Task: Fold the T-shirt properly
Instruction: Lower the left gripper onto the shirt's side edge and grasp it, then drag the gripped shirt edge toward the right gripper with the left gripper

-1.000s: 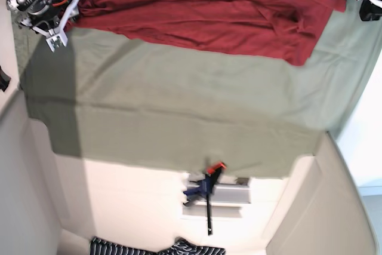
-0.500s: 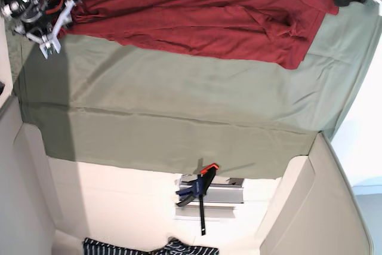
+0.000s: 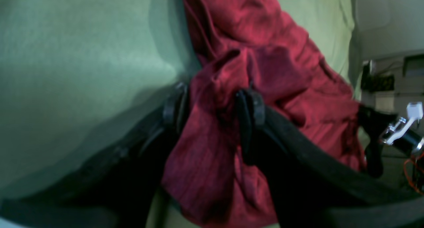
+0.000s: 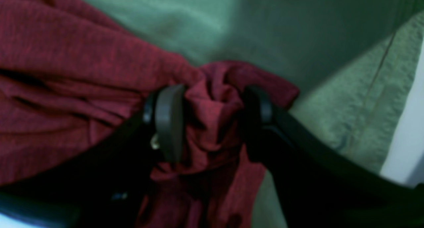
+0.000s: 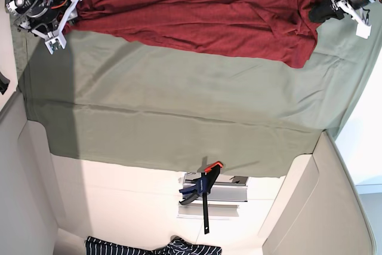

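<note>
My left claw (image 3: 212, 108) has moved in from the tabletop (image 5: 179, 106) edge, now pinching the T-shirt (image 5: 197, 10) corner; right claw (image 4: 213, 118) pinches its corner too; fold looks ready to start.

green cloth (image 5: 179, 111) spread wide; red t-shirt (image 5: 197, 10) on it

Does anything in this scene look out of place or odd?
The T-shirt is bunched and wrinkled at one edge of the green cloth, not flat. The left gripper and right gripper each pinch a crumpled fold.

Red T-shirt (image 3: 205, 155) bunch inside the left tool (image 3: 212, 107)
</note>
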{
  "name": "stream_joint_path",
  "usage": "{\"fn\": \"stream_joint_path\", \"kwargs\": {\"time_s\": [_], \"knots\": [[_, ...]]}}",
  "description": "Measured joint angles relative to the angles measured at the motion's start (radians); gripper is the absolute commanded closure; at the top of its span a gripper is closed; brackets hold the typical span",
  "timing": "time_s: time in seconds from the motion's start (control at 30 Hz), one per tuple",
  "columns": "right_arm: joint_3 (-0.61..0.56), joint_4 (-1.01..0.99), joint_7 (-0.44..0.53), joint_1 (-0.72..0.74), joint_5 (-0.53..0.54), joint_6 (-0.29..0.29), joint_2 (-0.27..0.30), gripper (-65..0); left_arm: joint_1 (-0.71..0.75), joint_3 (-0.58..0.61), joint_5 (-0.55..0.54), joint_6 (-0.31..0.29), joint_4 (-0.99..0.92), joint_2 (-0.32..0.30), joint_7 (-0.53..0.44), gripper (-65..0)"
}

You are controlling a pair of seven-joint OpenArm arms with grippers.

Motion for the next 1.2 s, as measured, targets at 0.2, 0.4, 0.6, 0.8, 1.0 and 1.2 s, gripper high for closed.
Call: {"fn": "stream_joint_path", "kwargs": {"time_s": [0.2, 0.4, 0.6, 0.8, 1.0, 1.2], "knots": [[0.000, 0.000, 0.000, 0.000, 0.000, 0.000, 0.000, -28.8, -0.012, 0.009, 0.006, -0.001, 0.000, 0.000, 0.000, -28.7], [0.000, 0.000, 0.000, 0.000, 0.000, 0.000, 0.000, -28.8, -0.011, 0.011, 0.008, -0.003, 0.000, 0.000, -0.026, -31.3], [0.000, 0.000, 0.000, 0.000, 0.000, 0.000, 0.000, -28.8, -0.011, 0.024, 0.043, -0.016, 0.000, -0.003, -0.053, -32.8], [0.000, 0.000, 0.000, 0.000, 0.000, 0.000, 0.000, -28.8, -0.011, 0.027, 0.069, -0.014, 0.000, -0.001, -0.150, -32.8], [0.000, 0.000, 0.000, 0.000, 0.000, 0.000, 0.000, -28.8, -0.028, 0.037, 0.060, -0.014, 0.000, -0.003, -0.095, -38.1], [0.000, 0.000, 0.000, 0.000, 0.000, 0.000, 0.000, -28.8, -0.080, 0.113, 0.069, -0.013, 0.000, -0.003, -0.097, -40.1]]}}
